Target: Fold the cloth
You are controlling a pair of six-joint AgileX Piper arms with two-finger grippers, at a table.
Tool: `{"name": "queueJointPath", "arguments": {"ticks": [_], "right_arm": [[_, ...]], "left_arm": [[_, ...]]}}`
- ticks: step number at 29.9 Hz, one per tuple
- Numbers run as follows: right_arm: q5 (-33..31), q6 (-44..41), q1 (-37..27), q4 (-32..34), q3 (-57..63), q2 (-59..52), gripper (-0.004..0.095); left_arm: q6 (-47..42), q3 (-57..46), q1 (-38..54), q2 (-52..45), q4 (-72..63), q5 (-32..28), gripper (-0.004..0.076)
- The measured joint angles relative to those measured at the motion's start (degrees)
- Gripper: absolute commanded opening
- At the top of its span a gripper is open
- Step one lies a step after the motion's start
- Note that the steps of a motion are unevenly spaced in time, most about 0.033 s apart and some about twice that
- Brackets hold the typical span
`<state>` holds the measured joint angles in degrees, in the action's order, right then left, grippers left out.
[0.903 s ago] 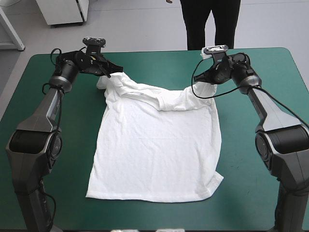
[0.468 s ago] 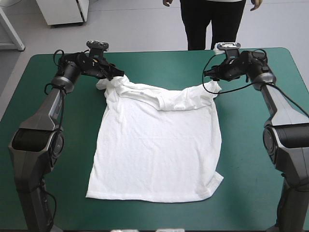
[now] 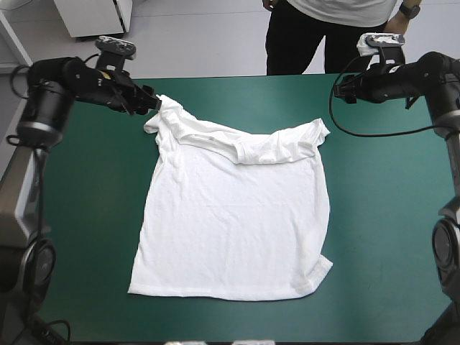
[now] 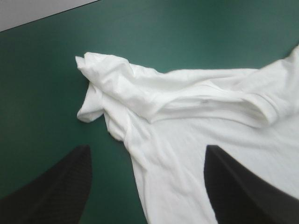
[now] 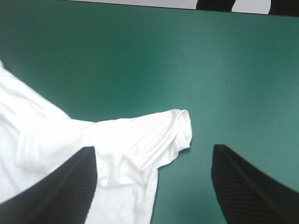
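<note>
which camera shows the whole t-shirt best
The high view: the T-shirt lies spread on the teal-green table, with its hem, both sleeves and neckline all visible. The left wrist view shows only one bunched sleeve and part of the neckline and body. The right wrist view shows only the other sleeve and part of the body.

The worktop [image 3: 381, 215] fills most of the high view under a smooth, flat teal-green cover [image 3: 86, 215]. Its far edge runs straight across the upper part of the frame. That edge also cuts the upper left corner of the left wrist view and skirts the top of the right wrist view.
</note>
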<state>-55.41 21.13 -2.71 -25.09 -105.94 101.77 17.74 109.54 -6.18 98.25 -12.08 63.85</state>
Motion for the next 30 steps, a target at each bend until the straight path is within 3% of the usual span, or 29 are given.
{"name": "queueJointPath", "arguments": {"ticks": [4,14,22,30], "right_arm": [[-1.13,-0.64,2.47,1.28,7.0,-9.14,0.0658],[-6.09,-8.98,14.68,13.54,22.7,-26.87,0.0658],[-8.92,-12.84,19.11,20.21,30.01,-35.08,0.0658],[-9.76,-14.45,19.39,21.11,37.95,-39.58,0.0658]], "left_arm": [[-2.74,-6.13,0.0,-12.04,2.09,5.83,0.0499],[-7.36,-33.39,-2.48,-37.35,3.87,7.67,0.0499],[-10.02,-51.61,-6.43,-39.51,4.2,7.62,0.0499],[-10.2,-64.55,-6.54,-38.41,4.15,4.63,0.0499]]}}
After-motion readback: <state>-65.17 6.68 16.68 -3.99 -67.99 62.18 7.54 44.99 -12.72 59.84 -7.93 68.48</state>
